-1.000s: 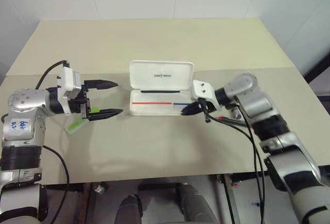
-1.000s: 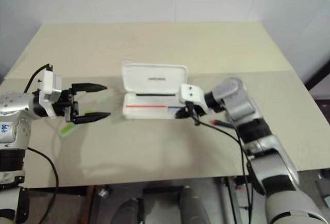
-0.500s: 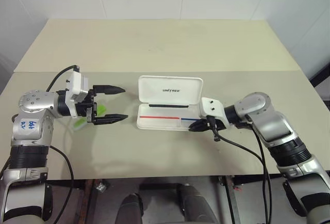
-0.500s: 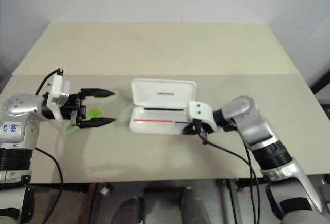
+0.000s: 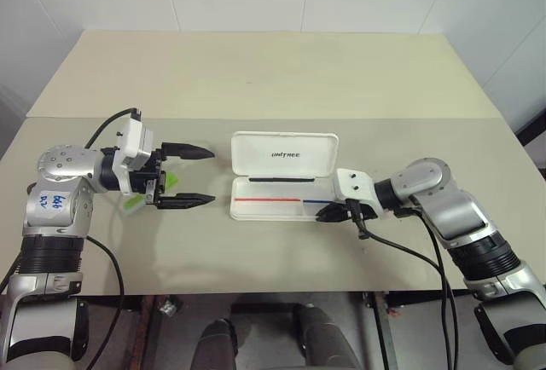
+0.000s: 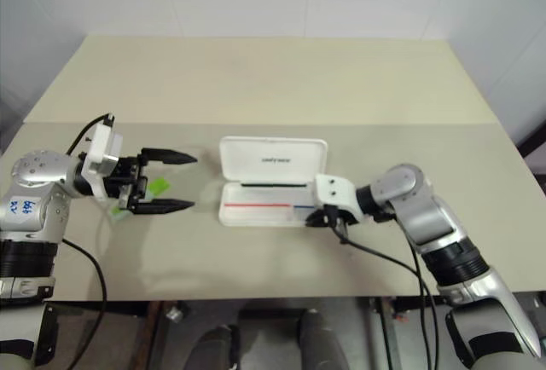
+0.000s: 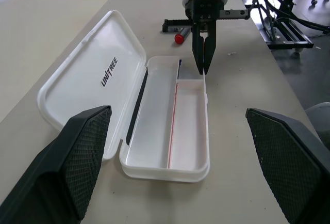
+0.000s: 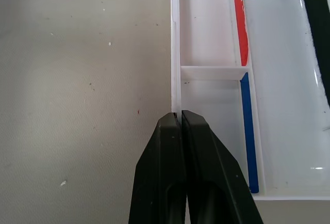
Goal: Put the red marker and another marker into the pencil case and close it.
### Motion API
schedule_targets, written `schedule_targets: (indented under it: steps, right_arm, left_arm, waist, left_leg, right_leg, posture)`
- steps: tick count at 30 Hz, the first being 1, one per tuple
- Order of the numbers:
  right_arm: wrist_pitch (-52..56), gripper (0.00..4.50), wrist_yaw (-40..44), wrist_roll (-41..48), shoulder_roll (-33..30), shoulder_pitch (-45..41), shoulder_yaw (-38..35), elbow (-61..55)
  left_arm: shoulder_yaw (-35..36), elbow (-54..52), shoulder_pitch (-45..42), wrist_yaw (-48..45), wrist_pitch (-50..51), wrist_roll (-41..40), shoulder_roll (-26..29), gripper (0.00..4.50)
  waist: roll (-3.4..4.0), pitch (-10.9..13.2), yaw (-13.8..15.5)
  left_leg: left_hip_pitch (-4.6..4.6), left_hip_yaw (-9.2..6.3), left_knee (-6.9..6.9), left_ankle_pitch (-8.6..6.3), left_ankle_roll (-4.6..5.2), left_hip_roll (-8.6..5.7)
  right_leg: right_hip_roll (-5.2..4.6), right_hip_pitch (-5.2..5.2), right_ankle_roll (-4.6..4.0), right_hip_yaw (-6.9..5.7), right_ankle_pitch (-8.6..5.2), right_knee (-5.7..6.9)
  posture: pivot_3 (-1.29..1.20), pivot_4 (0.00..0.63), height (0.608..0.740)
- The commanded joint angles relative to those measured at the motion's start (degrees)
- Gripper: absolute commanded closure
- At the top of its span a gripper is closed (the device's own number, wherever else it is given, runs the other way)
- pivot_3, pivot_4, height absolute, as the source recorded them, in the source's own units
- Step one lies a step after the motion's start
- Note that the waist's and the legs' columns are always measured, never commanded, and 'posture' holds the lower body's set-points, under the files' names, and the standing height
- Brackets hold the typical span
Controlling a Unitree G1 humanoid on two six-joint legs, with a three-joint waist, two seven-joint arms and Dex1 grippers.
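The right claw [image 8: 178, 116] is clenched on the front rim of the open pencil case [image 5: 281, 210] mid-bench. The left wrist view shows the red marker [image 7: 181, 34] lying behind that claw. The left claw [image 5: 198, 176] gapes empty, the green marker [image 6: 156, 187] beneath it. Both arms have drawn back slightly.

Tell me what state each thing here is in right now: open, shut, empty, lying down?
pencil case: open, lid up, tray empty.
red marker: lying on the table behind the right gripper, outside the case.
green marker: lying on the table beside the left gripper, not held.
left gripper: open, holding nothing.
right gripper: shut on the case's front rim.
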Motion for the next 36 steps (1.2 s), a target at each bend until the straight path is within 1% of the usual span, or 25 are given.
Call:
schedule_targets:
  steps: [1,6,7,9,17,19,20,24,28,30,32,36]
  right_arm:
    - [-0.8,4.49,0.3,2.0,0.1,-0.1,-0.7,-1.8]
    - [0.9,4.49,0.8,2.2,-0.7,0.4,0.1,-1.9]
    - [1.4,4.27,0.7,1.9,-1.0,0.5,0.3,-1.9]
    - [-1.0,3.77,-0.7,1.8,0.1,0.4,-0.4,-1.1]
    - [-2.3,0.91,0.8,2.9,-0.5,-1.3,-0.9,-0.9]
    - [-1.9,0.23,1.8,4.1,-0.7,-1.7,-1.4,-1.6]
    - [-1.9,0.02,2.5,5.0,-0.9,-1.9,-1.7,-2.1]
    - [-1.5,0.02,3.5,7.7,-1.3,-2.5,-2.9,-3.4]
    - [-1.1,0.02,1.9,12.7,-1.1,-4.3,-8.7,-1.6]
    - [-2.1,0.02,0.0,12.6,-2.6,-4.3,-11.6,0.1]
    - [-0.5,0.02,-2.7,11.0,-5.3,-4.4,-13.9,2.2]
    - [-3.4,0.02,-2.9,7.9,-11.9,-3.9,-15.4,9.1]
  left_arm:
    - [0.7,-0.9,-0.8,0.1,-0.2,-0.8,0.2,0.00]
    - [0.9,-0.4,-1.2,0.4,-0.8,-0.6,0.1,0.00]
    - [0.9,-0.4,-1.3,0.4,-0.8,-0.6,0.1,0.00]
    - [0.9,-0.5,-1.2,0.6,-0.9,-0.6,0.1,0.00]
    - [1.2,-0.9,-0.6,1.1,-1.1,-0.8,0.1,0.00]
    - [1.2,-1.1,-0.4,1.1,-1.2,-0.9,0.1,0.00]
    - [1.3,-1.2,-0.4,1.2,-1.2,-0.9,0.2,0.00]
    - [1.5,-1.4,0.0,1.2,-1.4,-1.0,0.5,0.00]
    - [2.6,-2.4,1.3,1.6,-1.7,-0.6,1.9,0.00]
    - [3.3,-3.2,2.2,2.0,-1.2,-0.9,2.5,0.00]
    - [3.7,-4.1,3.1,2.1,-0.6,-1.5,3.0,0.00]
    - [3.4,-5.9,3.9,2.4,0.3,-2.0,2.5,0.00]
  waist:
    - [0.00,0.0,0.1]
    - [0.00,0.0,0.1]
    - [0.00,0.0,0.1]
    - [0.00,0.0,0.1]
    - [0.00,0.0,0.1]
    - [0.00,0.0,0.1]
    - [0.00,0.0,0.1]
    - [0.00,0.0,0.1]
    - [0.00,0.0,0.0]
    - [0.00,0.0,0.1]
    - [0.00,0.0,0.1]
    - [-0.01,0.0,0.8]
  left_leg:
    - [0.00,0.00,0.01,0.00,0.00,0.00]
    - [0.00,0.00,0.02,0.00,0.00,0.00]
    - [0.00,0.00,0.02,0.00,0.00,0.00]
    - [0.00,0.00,0.02,0.00,0.00,0.00]
    - [0.00,0.00,0.03,0.00,0.00,0.00]
    - [0.00,0.00,0.02,0.00,0.00,0.00]
    - [0.00,0.00,0.02,0.00,0.00,0.00]
    - [0.00,0.00,0.02,0.00,0.00,0.00]
    - [0.00,0.00,0.02,0.00,0.00,0.00]
    - [0.01,-0.01,0.02,0.00,0.00,0.00]
    - [0.01,-0.01,0.00,0.00,0.00,0.00]
    - [-0.01,0.02,0.00,-0.01,0.02,0.00]
  right_leg:
    - [0.00,0.00,0.00,0.00,0.00,0.00]
    - [0.00,0.01,0.00,0.00,0.00,0.01]
    - [0.00,0.01,0.00,0.00,0.00,0.01]
    - [0.00,0.01,0.00,0.00,0.00,0.01]
    - [0.00,0.01,0.00,0.00,0.00,0.01]
    - [0.00,0.01,0.00,0.00,0.00,0.01]
    - [0.00,0.01,0.00,0.00,0.00,0.01]
    - [0.00,0.01,0.00,0.00,0.00,0.01]
    - [0.00,0.01,0.00,0.00,0.00,0.02]
    - [0.00,0.01,0.00,0.00,0.00,0.02]
    - [-0.01,0.02,0.00,-0.01,0.00,0.00]
    - [-0.02,0.02,-0.03,-0.01,-0.02,-0.08]
  posture:
    - [0.00,0.150,0.740]
    - [0.00,0.150,0.740]
    - [0.00,0.150,0.740]
    - [0.00,0.150,0.740]
    - [0.00,0.150,0.740]
    - [0.00,0.150,0.740]
    - [0.00,0.150,0.740]
    - [0.00,0.150,0.740]
    - [0.00,0.150,0.740]
    - [0.00,0.150,0.740]
    - [0.00,0.150,0.740]
    - [0.00,0.150,0.740]
